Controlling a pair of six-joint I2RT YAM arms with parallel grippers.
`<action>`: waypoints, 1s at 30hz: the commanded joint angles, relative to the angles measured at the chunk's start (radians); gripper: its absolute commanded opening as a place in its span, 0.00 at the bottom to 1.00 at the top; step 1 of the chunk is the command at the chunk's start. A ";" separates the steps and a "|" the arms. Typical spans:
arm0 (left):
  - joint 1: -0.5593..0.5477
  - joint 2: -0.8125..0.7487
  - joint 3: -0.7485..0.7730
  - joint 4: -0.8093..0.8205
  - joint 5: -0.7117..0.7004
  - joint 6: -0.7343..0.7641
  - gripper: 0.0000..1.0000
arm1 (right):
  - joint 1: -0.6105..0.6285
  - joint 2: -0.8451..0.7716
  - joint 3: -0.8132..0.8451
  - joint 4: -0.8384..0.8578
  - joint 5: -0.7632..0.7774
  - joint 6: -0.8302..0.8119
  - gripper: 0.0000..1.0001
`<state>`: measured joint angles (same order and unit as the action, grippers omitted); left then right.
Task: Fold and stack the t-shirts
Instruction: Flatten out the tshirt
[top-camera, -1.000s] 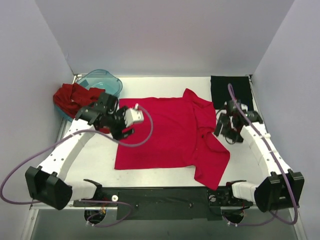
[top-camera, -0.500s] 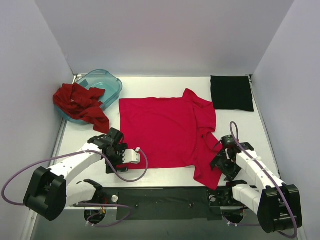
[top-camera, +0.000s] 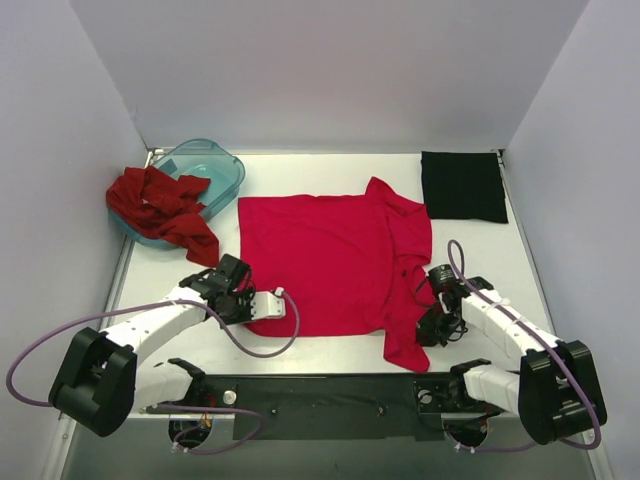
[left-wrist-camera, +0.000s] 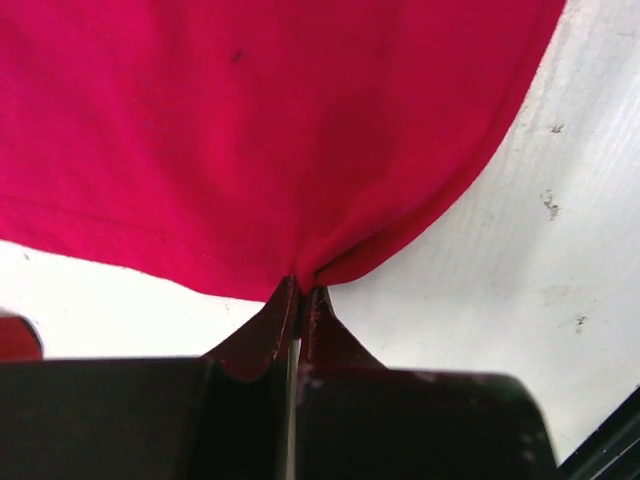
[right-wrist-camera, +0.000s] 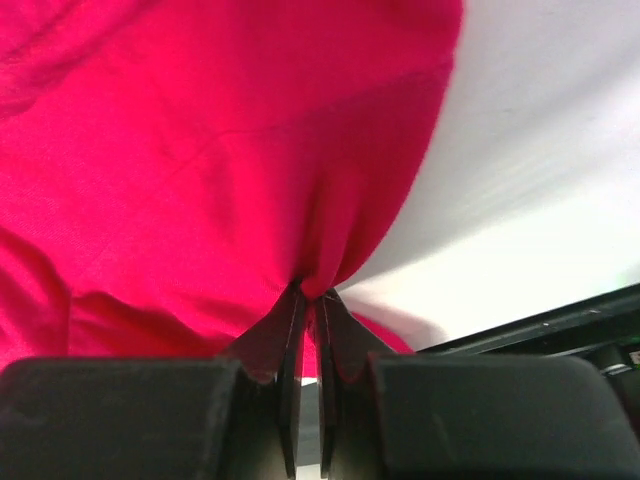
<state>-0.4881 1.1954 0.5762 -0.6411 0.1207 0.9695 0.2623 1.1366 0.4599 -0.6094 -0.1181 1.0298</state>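
The left gripper (left-wrist-camera: 300, 292) is now clamped tight on the near hem of the crimson-pink t-shirt (top-camera: 320, 260), where it was held wide a moment ago. The right gripper (right-wrist-camera: 310, 297) is likewise pinched on the near corner. Ahead of both, the shirt is spread flat, its right side rumpled.

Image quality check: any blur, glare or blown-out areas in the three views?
Top external: even light, sharp, no glare. Left wrist: crimson-pink t-shirt crisp, left gripper dark and soft-edged. Right wrist: the t-shirt smeared and soft, table a featureless blur, right gripper dark.
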 joint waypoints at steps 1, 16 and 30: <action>0.041 -0.029 0.037 0.026 -0.021 -0.035 0.00 | 0.028 0.025 0.015 0.051 0.017 0.015 0.00; 0.167 -0.189 0.763 -0.451 -0.004 -0.278 0.00 | -0.072 -0.288 1.049 -0.470 0.089 -0.408 0.00; 0.167 -0.094 1.200 -0.289 -0.246 -0.290 0.00 | -0.064 -0.095 1.567 -0.385 0.098 -0.481 0.00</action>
<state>-0.3256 1.0195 1.7996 -1.0264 -0.0402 0.6727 0.1970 0.8940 2.0853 -1.0740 -0.0219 0.6147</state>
